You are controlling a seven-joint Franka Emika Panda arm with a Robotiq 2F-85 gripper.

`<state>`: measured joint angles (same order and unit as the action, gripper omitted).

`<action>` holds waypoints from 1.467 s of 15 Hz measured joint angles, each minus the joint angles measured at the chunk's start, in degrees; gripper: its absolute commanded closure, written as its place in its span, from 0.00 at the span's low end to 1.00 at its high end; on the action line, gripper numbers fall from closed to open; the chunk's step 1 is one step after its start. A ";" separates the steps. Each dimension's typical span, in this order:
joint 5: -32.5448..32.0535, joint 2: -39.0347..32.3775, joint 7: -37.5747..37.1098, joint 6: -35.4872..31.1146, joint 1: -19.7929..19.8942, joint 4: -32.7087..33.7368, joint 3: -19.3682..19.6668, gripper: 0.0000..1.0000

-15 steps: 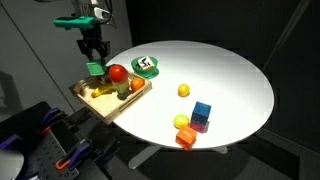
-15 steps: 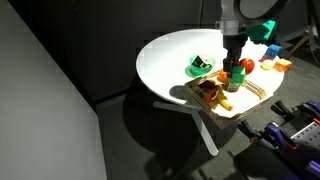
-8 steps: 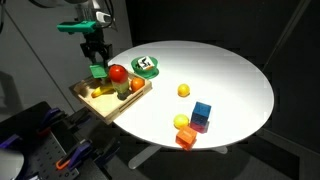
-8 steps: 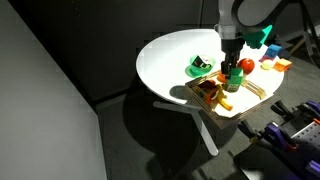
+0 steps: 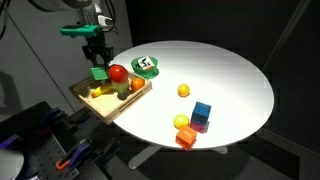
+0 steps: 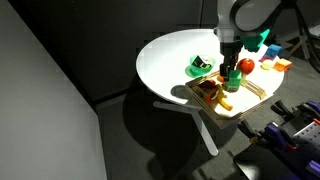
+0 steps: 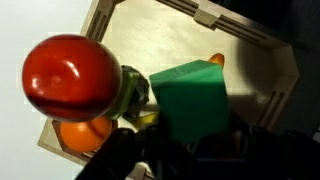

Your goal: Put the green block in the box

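Round white table (image 5: 230,75) seen in both exterior views, with the box (image 5: 84,94) set at its edge, one corner reaching past the rim. The gripper (image 5: 98,66) hung over the box, its fingers clamped on the green block (image 5: 99,74); the block was held clear of the box floor, just beside a red ball (image 5: 117,72) lying inside the box. In the wrist view the green block (image 7: 190,95) filled the centre, with the dark fingers (image 7: 115,155) rising at the lower edge, the red ball (image 7: 70,75) to one side, an orange piece (image 7: 80,132) under it, and the tan box wall (image 7: 150,12) behind. Whether the block touched the ball could not be told. On the tabletop near the box stood a round green-rimmed object (image 5: 146,66) with a black-and-white top. A small yellow ball (image 5: 183,90) lay near the middle of the table. Further along the edge, well apart from the box, were a blue cube (image 5: 202,111) and beside it a cluster of yellow, orange and magenta pieces (image 5: 185,131).
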<state>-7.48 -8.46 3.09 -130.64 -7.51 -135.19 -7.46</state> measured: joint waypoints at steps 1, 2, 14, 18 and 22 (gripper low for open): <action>0.00 -0.09 0.00 -0.11 0.00 0.02 0.05 0.67; 0.00 -0.15 0.00 -0.22 0.00 0.04 0.10 0.67; 0.00 -0.33 0.01 -0.53 0.00 0.11 0.28 0.10; 0.01 -0.59 0.04 -0.50 0.00 0.09 0.26 0.00; 0.01 -0.45 0.06 -0.50 0.00 0.10 0.25 0.00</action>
<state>-7.48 -8.91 3.15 -131.14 -7.51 -135.09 -7.21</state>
